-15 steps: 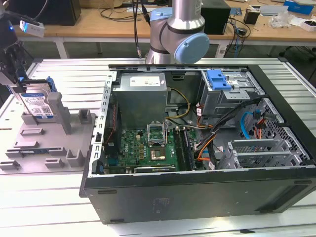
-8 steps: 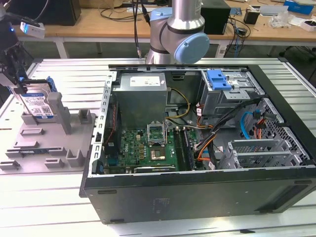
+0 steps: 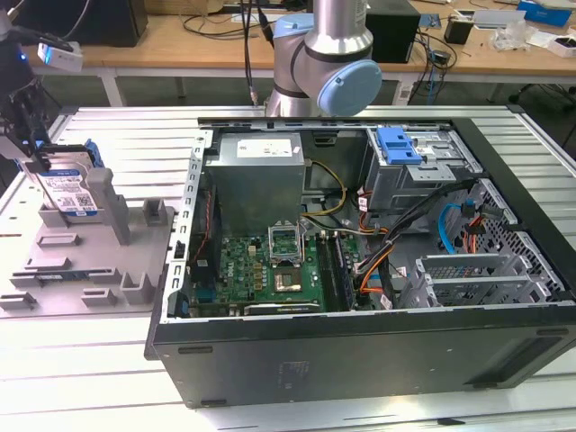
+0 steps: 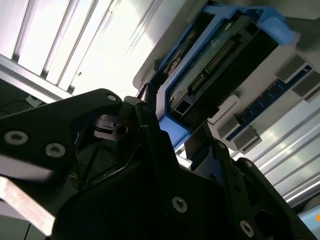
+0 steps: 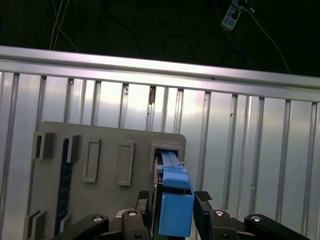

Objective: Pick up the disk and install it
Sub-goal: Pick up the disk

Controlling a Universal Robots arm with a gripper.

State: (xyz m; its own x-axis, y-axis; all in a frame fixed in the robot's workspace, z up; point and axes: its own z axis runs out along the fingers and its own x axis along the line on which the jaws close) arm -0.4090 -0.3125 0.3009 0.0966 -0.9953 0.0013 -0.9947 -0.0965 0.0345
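Note:
The disk [image 3: 70, 191], a silver drive with a white-and-blue label in a blue bracket, stands tilted on the grey moulded tray [image 3: 90, 261] at the exterior view's left, leaning by the upright post [image 3: 108, 202]. My gripper [image 3: 40, 164] is at its upper edge. In the first wrist view the gripper [image 5: 172, 196] straddles the disk's blue bracket [image 5: 175, 217], with the tray [image 5: 100, 150] beyond. In the second wrist view the gripper [image 4: 172, 117] is part open, its black fingers [image 4: 200, 142] on either side of the bracket and not yet gripping it.
An open computer case [image 3: 360, 346] lies on the ribbed metal table [image 3: 81, 360] to the exterior view's right of the tray. Inside it are a motherboard [image 3: 270, 265], cables and a grey drive cage [image 3: 432, 166] with a blue tab [image 3: 396, 144]. The arm's base [image 3: 319, 63] rises behind the case.

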